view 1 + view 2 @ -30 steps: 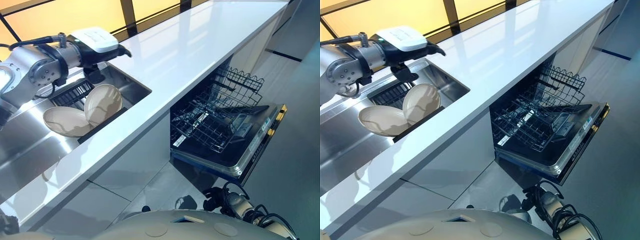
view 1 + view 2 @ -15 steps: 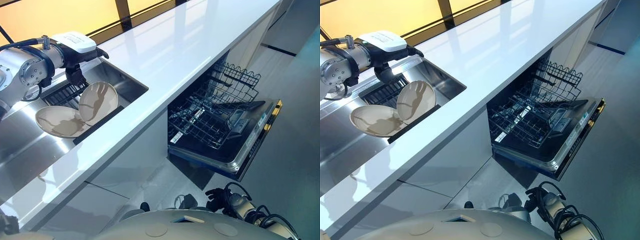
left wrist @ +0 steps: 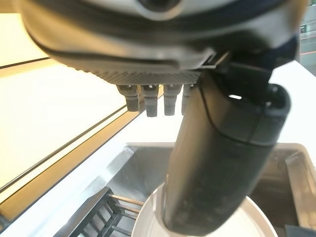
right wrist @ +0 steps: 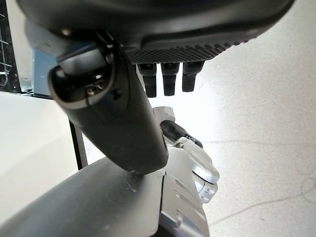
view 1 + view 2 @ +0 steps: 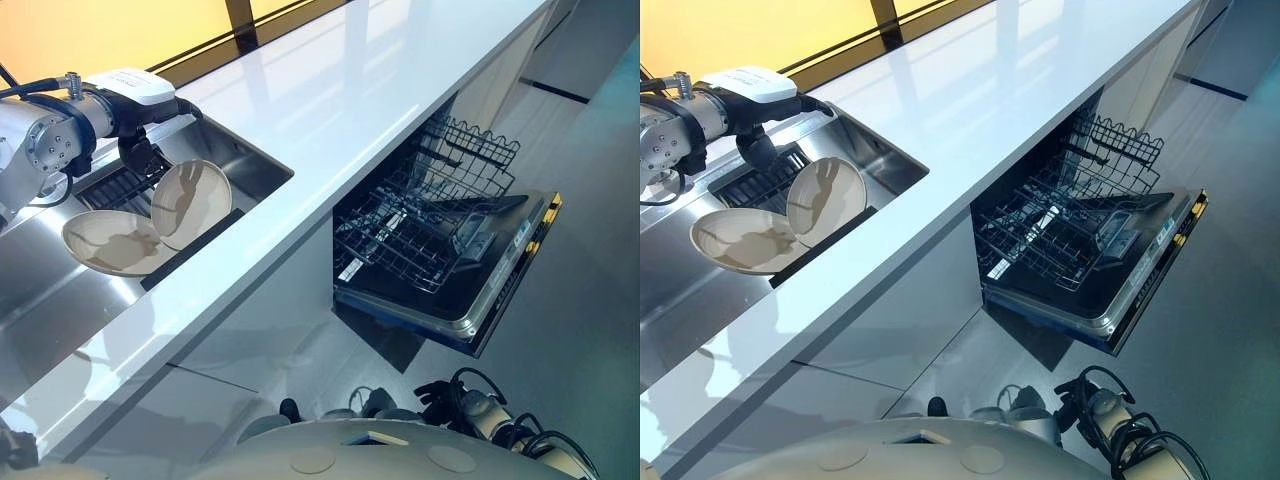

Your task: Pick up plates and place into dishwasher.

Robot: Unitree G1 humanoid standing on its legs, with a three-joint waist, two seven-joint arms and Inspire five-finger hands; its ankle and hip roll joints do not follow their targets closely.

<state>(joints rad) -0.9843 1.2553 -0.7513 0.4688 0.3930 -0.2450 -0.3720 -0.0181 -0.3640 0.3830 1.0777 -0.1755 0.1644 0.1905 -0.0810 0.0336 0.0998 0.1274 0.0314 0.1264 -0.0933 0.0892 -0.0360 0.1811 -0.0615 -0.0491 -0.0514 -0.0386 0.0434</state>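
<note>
While the left hand [image 5: 140,150] hangs over the sink [image 5: 262,168] at the upper left of the frame, its thumb [image 3: 217,163] points down just over the rim of the upright plate [image 5: 190,202], and its fingers [image 3: 148,101] are straight and short in the wrist view, open and empty; I cannot tell whether the thumb touches the plate. The right hand [image 4: 123,113] shows in its own wrist view with relaxed fingers, empty, over pale speckled floor.

Two cream plates sit in the sink: the upright plate leans on its edge, and the flat plate [image 5: 115,243] lies to its left, overlapping it at the rim. Both are round, shallow and matte with faint marks. Behind them a dark slatted rack [image 5: 112,187] rests in the basin, and a dark strip runs along the sink's near edge.

The sink is brushed steel set into a long, glossy white countertop [image 5: 380,80] that runs to the upper right. Below it, at the right centre of the frame, the dishwasher [image 5: 470,290] stands open, its door dropped flat and its black wire rack [image 5: 420,235] pulled out. The cabinet fronts are plain white panels, the floor grey tile, and an amber-lit window band lines the upper left.
</note>
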